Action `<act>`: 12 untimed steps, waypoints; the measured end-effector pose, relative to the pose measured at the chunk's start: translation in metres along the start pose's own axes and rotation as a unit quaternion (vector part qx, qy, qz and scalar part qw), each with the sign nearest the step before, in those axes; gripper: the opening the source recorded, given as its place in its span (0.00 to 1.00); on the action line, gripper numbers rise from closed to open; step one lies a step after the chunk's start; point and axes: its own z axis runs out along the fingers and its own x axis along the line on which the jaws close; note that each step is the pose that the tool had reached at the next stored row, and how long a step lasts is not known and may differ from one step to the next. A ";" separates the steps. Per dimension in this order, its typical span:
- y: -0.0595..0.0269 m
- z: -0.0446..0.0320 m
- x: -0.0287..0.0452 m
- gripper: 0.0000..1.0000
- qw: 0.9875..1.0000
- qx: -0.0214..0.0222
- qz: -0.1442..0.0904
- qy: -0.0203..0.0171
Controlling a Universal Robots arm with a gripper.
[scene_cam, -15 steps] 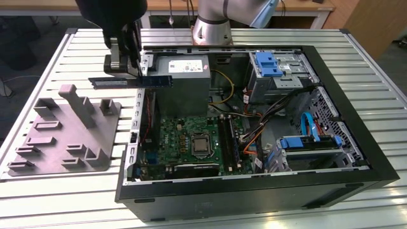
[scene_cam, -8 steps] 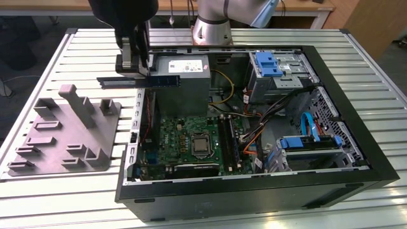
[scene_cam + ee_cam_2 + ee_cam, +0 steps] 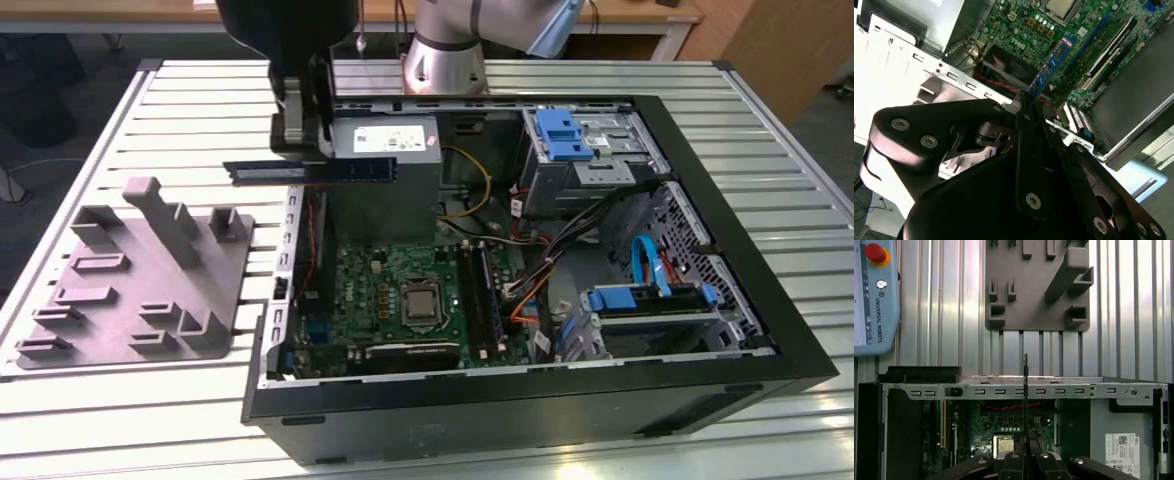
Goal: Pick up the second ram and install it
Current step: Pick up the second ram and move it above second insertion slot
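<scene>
Gripping the second ram (image 3: 358,171) near its middle, closed tight on its faces, the tool (image 3: 302,158) hangs over the open computer case's (image 3: 747,330) wall, with the motherboard (image 3: 400,290) below and ahead of it. Best practice, I'd judge: hold the stick level and square to the board, since any tilt risks a crooked seat.

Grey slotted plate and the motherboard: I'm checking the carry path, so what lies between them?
The case's perforated metal wall and a strip of slatted table, in the first wrist view; the ram in the gripper crosses above that wall.
</scene>
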 end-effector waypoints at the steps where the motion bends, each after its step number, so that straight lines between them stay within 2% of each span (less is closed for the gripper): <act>1: -0.0020 -0.0001 0.0000 0.14 1.000 0.000 0.000 0.000; 12: -0.0286 -0.0008 -0.0004 0.14 1.000 0.000 0.000 0.000</act>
